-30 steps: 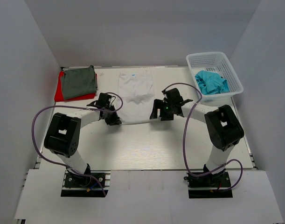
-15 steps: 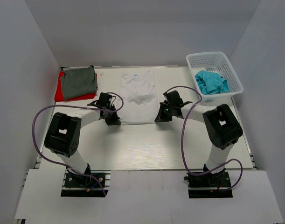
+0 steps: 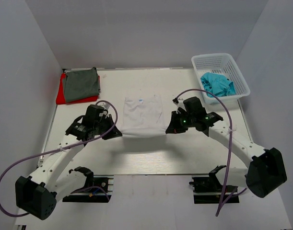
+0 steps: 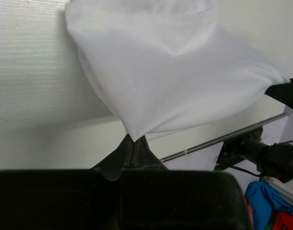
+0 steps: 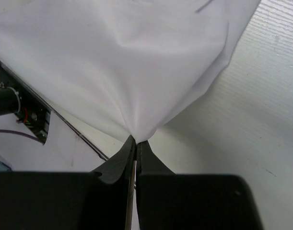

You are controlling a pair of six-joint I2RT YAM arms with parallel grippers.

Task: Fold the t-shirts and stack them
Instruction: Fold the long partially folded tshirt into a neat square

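The white t-shirt (image 3: 143, 115) hangs stretched between both grippers above the table's middle, its blue neck label (image 3: 140, 100) facing up. My left gripper (image 3: 118, 133) is shut on its near left corner; the pinched cloth (image 4: 151, 72) hangs from the jaws of that left gripper (image 4: 134, 140). My right gripper (image 3: 168, 131) is shut on the near right corner, and in its wrist view the white cloth (image 5: 117, 57) fans out from the right gripper (image 5: 136, 142). A dark grey t-shirt (image 3: 80, 84) lies folded on a red t-shirt (image 3: 63, 95) at the far left. A teal t-shirt (image 3: 217, 84) sits crumpled in the basket.
The white mesh basket (image 3: 230, 62) stands at the far right corner of the table. White walls close in the table on three sides. The arms' bases sit at the near edge.
Both grippers closed on the white t-shirt's near corners, then lifted and pulled them toward the near edge. The shirt's far part has been drawn nearer and its near edge now hangs taut between them.
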